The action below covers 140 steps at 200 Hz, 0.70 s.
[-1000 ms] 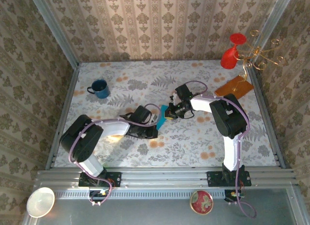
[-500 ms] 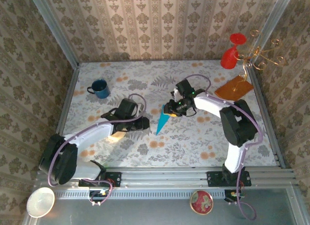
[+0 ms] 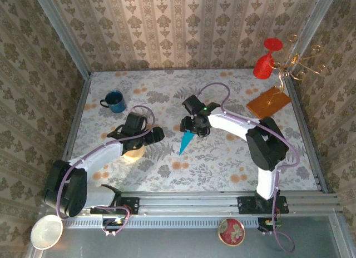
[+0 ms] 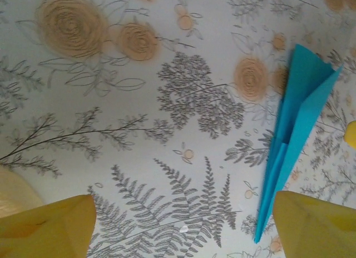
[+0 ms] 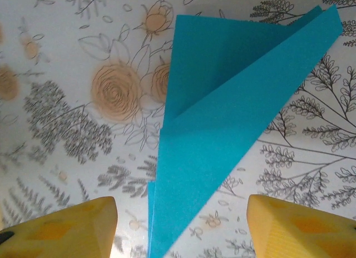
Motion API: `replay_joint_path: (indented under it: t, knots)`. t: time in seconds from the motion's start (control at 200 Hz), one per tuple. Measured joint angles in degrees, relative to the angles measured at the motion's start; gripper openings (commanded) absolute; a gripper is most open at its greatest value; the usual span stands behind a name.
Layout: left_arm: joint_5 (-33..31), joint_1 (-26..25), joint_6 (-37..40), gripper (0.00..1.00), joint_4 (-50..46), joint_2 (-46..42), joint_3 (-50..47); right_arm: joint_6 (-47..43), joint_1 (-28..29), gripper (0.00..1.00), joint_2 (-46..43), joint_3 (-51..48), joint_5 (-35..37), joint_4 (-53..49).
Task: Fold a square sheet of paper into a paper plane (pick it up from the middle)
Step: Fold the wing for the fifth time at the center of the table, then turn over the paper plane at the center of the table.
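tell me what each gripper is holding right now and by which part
Nothing is held. The slim teal-blue paper plane lies loose on the floral table; the left gripper and right gripper are both open, clear of it.

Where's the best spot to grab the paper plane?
Probably mid-body of the paper plane, coming straight down and pinching across its long crease. It lies flat, the point is too slim to hold, and the wide tail's flaps look loose.

The left arm (image 3: 103,155) and right arm (image 3: 236,123) share white links, black joints, looping lilac cables (image 3: 213,84), yellow fingers (image 5: 67,227).
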Motion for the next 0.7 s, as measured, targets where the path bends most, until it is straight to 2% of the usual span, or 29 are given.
replay_joint_path:
  t: [0.29, 0.7]
  knots:
    - [-0.22, 3.15, 0.35, 0.89, 0.5, -1.01, -2.27, 5.29, 2.6, 0.6, 7.98, 6.99, 6.82, -4.9]
    - [1.09, 3.48, 0.68, 0.9, 1.92, -0.5, -2.84, 6.23, 2.86, 0.58, 12.57, 11.37, 8.28, -9.73]
